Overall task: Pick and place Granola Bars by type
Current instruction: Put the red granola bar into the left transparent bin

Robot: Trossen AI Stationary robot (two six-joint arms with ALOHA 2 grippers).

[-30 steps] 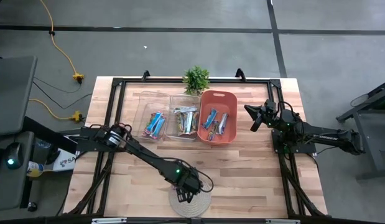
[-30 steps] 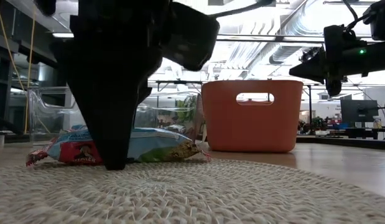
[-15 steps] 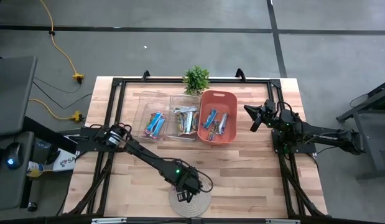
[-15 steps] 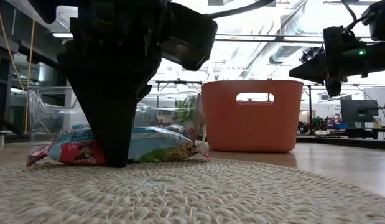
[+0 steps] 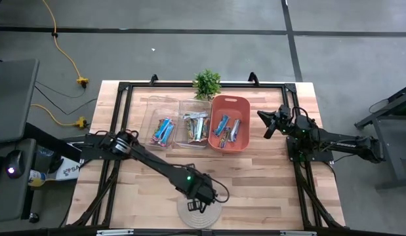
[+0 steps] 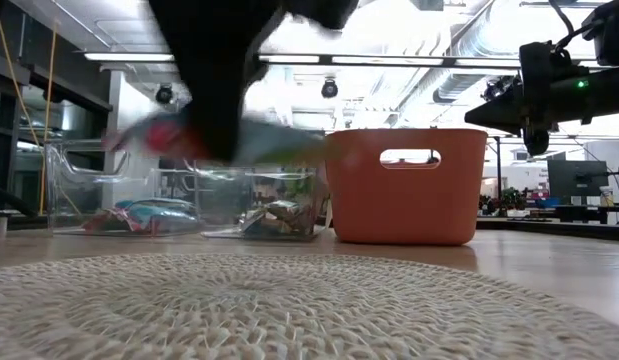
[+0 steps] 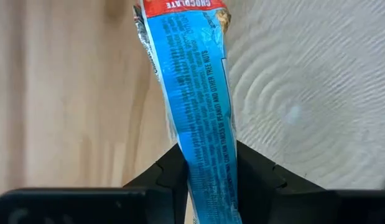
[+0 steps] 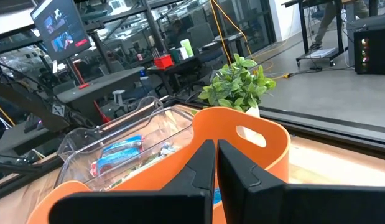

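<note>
My left gripper [image 5: 197,203] is shut on a blue wrapped granola bar [image 7: 201,112] above the round woven mat [image 5: 201,215] near the table's near edge; the bar shows blurred in the low view [image 6: 214,140]. More bars lie in two clear bins [image 5: 162,131] [image 5: 195,128] and in the orange basket [image 5: 229,122]. My right gripper [image 5: 267,124] is shut and empty, in the air to the right of the basket. My left gripper pinches the blue bar across its width, between the two fingers [image 7: 254,171], partway along its length [image 7: 208,155]. The fingers point down and lie across the bar. The bar is lifted clear of the mat, roughly level, its red-printed end [image 7: 183,7] sticking out beyond the fingers.
A small potted plant [image 5: 206,83] stands at the far edge behind the bins. A black frame [image 5: 124,88] runs around the table. Bare wood [image 5: 268,177] lies between the mat and the basket and to the right.
My left gripper has risen from the mat with the blue bar, which lay flat on the mat a second ago and is now lifted clear. My right arm has kept still.
</note>
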